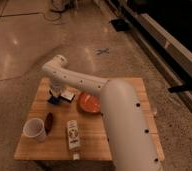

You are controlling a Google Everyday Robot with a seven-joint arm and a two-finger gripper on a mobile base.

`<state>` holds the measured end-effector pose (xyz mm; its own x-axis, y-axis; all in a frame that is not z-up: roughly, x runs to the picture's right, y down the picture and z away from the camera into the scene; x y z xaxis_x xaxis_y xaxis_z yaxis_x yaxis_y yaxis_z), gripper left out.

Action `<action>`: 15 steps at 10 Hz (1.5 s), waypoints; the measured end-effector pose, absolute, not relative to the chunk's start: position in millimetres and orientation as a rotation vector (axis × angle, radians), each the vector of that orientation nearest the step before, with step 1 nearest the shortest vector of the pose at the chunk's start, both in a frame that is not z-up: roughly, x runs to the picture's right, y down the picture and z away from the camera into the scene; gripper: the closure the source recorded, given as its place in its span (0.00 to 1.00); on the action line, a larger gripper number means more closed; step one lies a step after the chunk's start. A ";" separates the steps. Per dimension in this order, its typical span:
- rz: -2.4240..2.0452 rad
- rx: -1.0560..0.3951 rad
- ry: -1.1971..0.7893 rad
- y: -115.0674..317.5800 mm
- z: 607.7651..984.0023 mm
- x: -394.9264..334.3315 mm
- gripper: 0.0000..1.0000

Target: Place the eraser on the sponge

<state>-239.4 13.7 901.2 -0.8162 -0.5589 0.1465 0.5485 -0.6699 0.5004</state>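
My gripper (59, 95) hangs down from the white wrist at the table's back left. It holds the eraser (68, 94), a small white and red block with a dark underside, just right of the fingers. The blue sponge (53, 100) lies on the wooden table (99, 145) right under the gripper. Only the sponge's lower left part shows; the gripper hides the rest. The eraser hovers at the sponge's right edge, and I cannot tell whether the two touch.
An orange bowl (89, 103) sits just right of the eraser. A white cup (33, 130), a slim dark-red oblong (49, 121) and a white labelled bottle (73, 136) lie along the front left. My arm's big white link covers the table's right half.
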 end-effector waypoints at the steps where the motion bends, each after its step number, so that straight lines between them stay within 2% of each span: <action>1: -2.426 0.039 -0.714 10.3 902.6 -245.7 0.74; 6: -2.503 0.072 -0.697 4.6 912.8 -278.6 0.24; 7: -2.516 0.066 -0.701 7.5 916.5 -282.0 0.20; 15: -2.496 0.056 -0.784 5.4 927.4 -268.9 0.20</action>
